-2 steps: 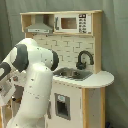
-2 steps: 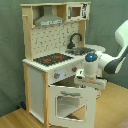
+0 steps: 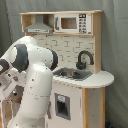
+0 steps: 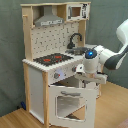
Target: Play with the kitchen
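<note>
The kitchen (image 4: 50, 65) stood before a grey curtain (image 3: 112, 45), its windowed oven door (image 4: 67, 102) tilted partly open. In the second exterior view the hand (image 4: 89, 80) hung at the door's top edge, under the counter. Its fingers were apart and not gripping anything.

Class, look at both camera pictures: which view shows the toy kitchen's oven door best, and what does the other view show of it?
The second exterior view. There the oven door with its window faces the camera and hangs open, unobstructed. In the first exterior view the robot arm stands in front of that part of the kitchen, hiding part of the door.
</note>
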